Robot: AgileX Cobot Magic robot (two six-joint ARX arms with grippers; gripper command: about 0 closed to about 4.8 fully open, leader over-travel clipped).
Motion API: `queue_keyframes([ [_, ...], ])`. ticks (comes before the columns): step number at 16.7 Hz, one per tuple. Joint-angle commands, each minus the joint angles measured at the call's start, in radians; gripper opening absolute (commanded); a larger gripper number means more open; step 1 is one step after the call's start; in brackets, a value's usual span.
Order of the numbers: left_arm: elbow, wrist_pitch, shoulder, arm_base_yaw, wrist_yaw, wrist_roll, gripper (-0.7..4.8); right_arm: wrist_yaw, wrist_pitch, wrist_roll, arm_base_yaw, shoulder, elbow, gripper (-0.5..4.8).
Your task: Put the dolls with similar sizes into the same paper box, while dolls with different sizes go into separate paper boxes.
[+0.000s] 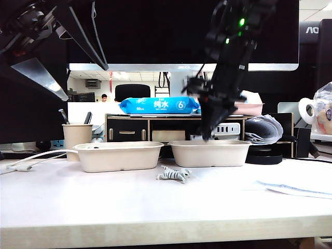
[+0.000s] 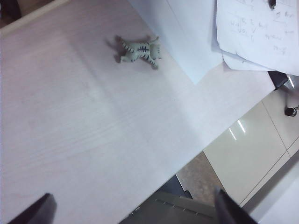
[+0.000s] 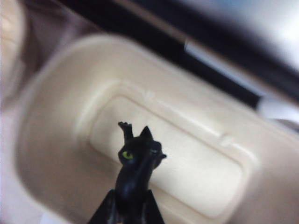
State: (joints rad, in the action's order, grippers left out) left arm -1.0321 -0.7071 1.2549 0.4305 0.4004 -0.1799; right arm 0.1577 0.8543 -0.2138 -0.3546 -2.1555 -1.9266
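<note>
My right gripper [image 3: 131, 211] is shut on the black spiky doll [image 3: 137, 163], whose green eye shows. It hangs head-down over the inside of the right paper box [image 3: 56, 140], which holds nothing else in view. In the exterior view this gripper [image 1: 207, 134] points down just above the right paper box [image 1: 210, 153]. The left paper box [image 1: 118, 156] stands beside it. A small grey-white striped doll [image 1: 174, 174] lies on the table in front of the gap between the boxes. My left gripper [image 2: 133, 215] is open and empty, high over the table with the striped doll [image 2: 140, 50] well ahead of it.
A beige pen cup [image 1: 76, 139] stands left of the left box, with a white cable [image 1: 26, 158] beside it. Loose papers [image 1: 295, 188] lie at the table's right. Behind the boxes are a shelf with a blue wipes pack [image 1: 158, 105] and a monitor.
</note>
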Motion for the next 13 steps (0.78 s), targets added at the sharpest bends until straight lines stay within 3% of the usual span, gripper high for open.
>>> queue_keyframes([
  [1, -0.001, 0.005, -0.002, -0.001, 0.000, 0.005, 4.79, 0.051, -0.017, 0.006, -0.003, -0.005, -0.005, 2.45],
  [2, -0.001, 0.006, -0.002, -0.002, 0.000, 0.005, 4.79, 0.049, -0.021, 0.018, -0.003, -0.005, -0.006, 4.23],
  [3, -0.001, 0.006, -0.002, -0.001, 0.000, 0.006, 4.79, 0.048, -0.018, 0.032, -0.003, -0.005, -0.006, 4.68],
  [8, -0.001, 0.005, -0.002, -0.001, 0.004, 0.008, 4.79, 0.100, 0.109, 0.086, -0.019, 0.038, -0.010, 4.68],
  [13, -0.001, 0.005, -0.002, -0.001, 0.008, 0.008, 4.79, 0.087, 0.149, 0.121, -0.107, 0.285, -0.010, 4.62],
])
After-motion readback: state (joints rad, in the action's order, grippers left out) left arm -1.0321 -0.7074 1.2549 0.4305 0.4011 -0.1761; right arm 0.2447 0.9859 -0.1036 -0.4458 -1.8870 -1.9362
